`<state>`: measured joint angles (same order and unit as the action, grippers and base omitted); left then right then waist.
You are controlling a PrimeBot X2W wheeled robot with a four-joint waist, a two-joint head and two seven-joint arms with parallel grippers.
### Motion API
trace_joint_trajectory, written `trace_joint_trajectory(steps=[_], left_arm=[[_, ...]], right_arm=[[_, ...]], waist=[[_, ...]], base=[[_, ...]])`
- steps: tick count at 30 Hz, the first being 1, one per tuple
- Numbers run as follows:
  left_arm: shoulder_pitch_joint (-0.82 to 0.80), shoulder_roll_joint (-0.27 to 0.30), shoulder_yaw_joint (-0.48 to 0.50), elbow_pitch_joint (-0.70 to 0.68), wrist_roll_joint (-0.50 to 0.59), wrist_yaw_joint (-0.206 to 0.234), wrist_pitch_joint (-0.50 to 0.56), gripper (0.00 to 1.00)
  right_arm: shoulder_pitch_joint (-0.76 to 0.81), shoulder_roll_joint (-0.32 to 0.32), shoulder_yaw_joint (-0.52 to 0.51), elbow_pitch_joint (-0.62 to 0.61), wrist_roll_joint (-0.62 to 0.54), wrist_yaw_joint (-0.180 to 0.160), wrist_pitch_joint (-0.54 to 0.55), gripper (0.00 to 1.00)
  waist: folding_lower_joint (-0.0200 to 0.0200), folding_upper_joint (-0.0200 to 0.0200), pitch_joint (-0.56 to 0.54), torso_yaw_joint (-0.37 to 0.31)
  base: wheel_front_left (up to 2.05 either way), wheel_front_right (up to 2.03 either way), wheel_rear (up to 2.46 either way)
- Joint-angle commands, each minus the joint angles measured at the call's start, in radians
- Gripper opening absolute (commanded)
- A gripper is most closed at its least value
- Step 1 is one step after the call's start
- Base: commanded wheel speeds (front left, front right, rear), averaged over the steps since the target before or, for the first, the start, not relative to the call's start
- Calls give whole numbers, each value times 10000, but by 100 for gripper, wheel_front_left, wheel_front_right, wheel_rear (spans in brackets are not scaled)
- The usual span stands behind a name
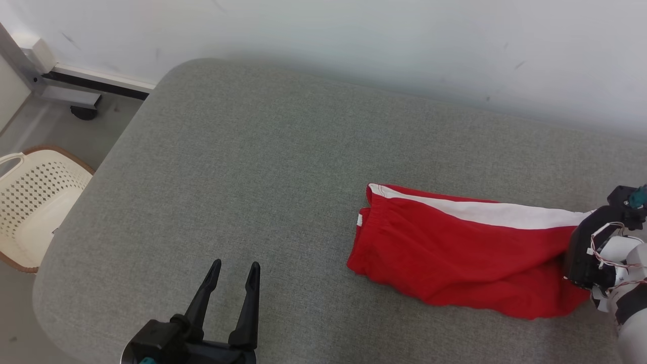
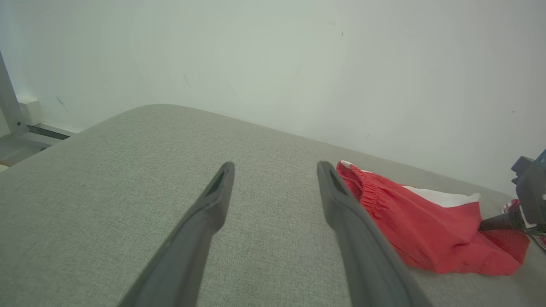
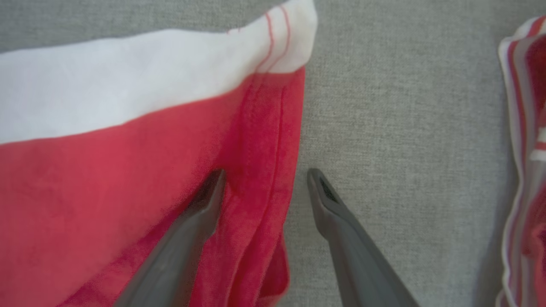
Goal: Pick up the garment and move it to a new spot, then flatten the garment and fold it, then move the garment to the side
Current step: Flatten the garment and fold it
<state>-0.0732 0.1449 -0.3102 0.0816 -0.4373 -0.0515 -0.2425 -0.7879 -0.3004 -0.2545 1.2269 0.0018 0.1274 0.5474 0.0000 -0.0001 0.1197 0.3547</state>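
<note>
Between the spread fingers of the right gripper [image 3: 264, 177] lies the hem edge of the red shorts [image 1: 455, 247], one finger over cloth, the other over bare grey cushion [image 1: 252, 167]. Well to their left, the left gripper [image 1: 235, 268] hangs spread and empty above the cushion.

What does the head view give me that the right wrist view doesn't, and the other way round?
Head view: open left gripper over bare grey surface, white basket at the left. Right wrist view: open right gripper astride the garment edge, a striped cloth at the right. Both: the red garment with its white band on the grey surface.
</note>
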Motion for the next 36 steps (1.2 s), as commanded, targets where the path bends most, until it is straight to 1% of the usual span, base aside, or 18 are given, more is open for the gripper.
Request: trace_joint_trajectory(steps=[1,2,3,4,9,16,18,20,24,29,34,35,36], left_arm=[[-123,-35,-6,35,-7,17,-49,100],[-136,-37,-3,59,-21,21,-50,100],[-146,-40,-4,85,-36,28,-56,100],[-161,-47,-7,119,-46,34,-63,100],[-204,-68,-26,319,-152,51,-46,100],[29,-21,-102,422,-237,48,89,100],[122,12,-119,430,-255,61,124,100],[187,53,-117,412,-284,74,145,100],[354,109,-108,321,-334,147,195,100],[398,82,-191,259,-378,144,246,100],[356,31,-279,278,-415,148,290,100],[356,31,-279,278,-415,148,290,100],[348,19,-309,302,-444,147,293,100]], right_arm=[[370,482,-7,297,-27,56,241,100],[373,581,-70,260,-85,73,274,44],[371,618,-124,184,-154,73,244,8],[394,619,-150,111,-249,73,226,0],[628,391,-649,-531,-846,39,-7,0],[939,253,-1304,-1619,-1849,28,76,0],[1031,328,-1422,-1983,-2057,28,147,0],[1098,541,-1528,-2301,-2152,28,253,0],[925,1234,-1555,-2918,-1692,28,531,0],[741,1997,-832,-3480,-784,28,880,0],[714,2336,18,-3693,50,28,1127,0],[714,2336,18,-3693,50,28,1127,0],[768,2411,195,-3697,272,28,1107,0]], waist=[[0,1,50,48],[0,1,44,45],[0,1,35,41],[0,1,21,39],[0,1,-274,50],[0,1,-856,93],[0,1,-1047,117],[0,1,-1243,140],[0,1,-1521,244],[0,1,-1653,505],[0,1,-1647,938],[0,1,-1647,938],[0,1,-1626,1137]], base=[[0,0,0],[0,0,0],[0,0,0],[0,0,0],[0,0,0],[0,0,0],[0,0,0],[0,0,0],[0,0,0],[0,0,0],[0,0,0],[0,0,0],[0,0,0]])
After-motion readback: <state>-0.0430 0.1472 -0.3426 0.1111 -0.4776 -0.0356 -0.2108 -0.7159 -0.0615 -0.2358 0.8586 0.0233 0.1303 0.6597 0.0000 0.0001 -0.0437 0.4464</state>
